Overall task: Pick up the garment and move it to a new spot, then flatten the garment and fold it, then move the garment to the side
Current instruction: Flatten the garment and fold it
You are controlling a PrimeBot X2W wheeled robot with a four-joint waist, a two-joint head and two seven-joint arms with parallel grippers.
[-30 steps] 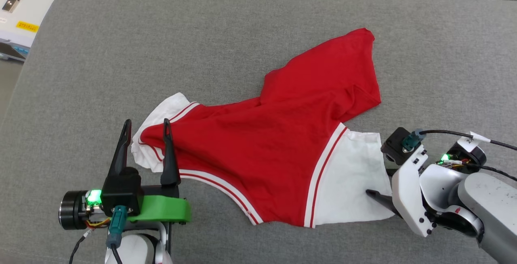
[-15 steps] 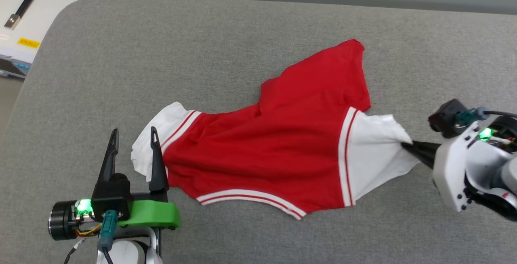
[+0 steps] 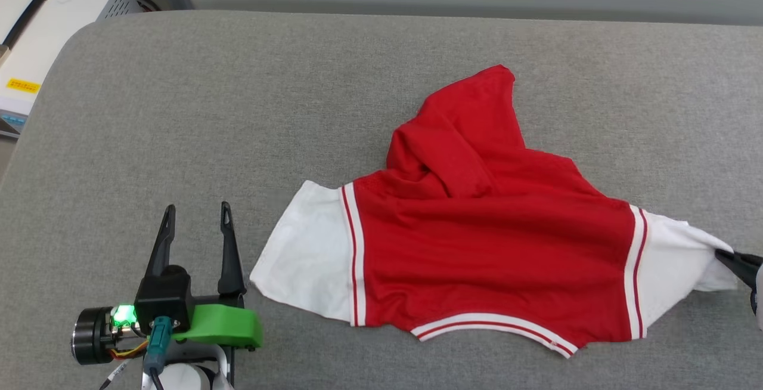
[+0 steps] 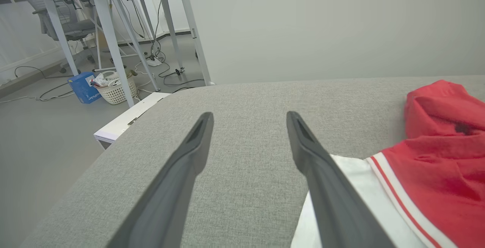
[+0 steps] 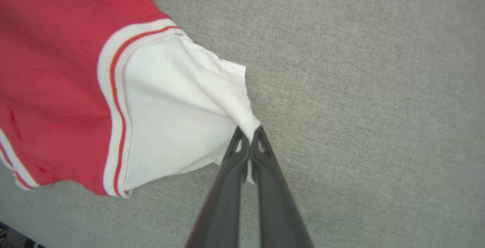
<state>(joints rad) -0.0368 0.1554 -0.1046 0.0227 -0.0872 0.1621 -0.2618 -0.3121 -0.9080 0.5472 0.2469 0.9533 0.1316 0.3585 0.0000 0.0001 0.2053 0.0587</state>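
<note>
Grey fabric tabletop (image 3: 179, 110) lies under my released left hand (image 3: 198, 207), which the near sleeve (image 3: 304, 247) of the garment (image 3: 489, 259) has slid clear of; it now sprawls rumpled mid-tabletop, dragged rightward by my right hand (image 5: 249, 130), clenched on the opposite white sleeve (image 5: 170, 115), so relocation looks under way, flattening still ahead

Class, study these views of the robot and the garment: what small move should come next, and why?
Probably the left gripper should reach to the free white sleeve beside it and close there. The right gripper is shut on the other sleeve, the left one is open and holds nothing, and the garment lies bunched at its top, so a second grip would help spread it.
</note>
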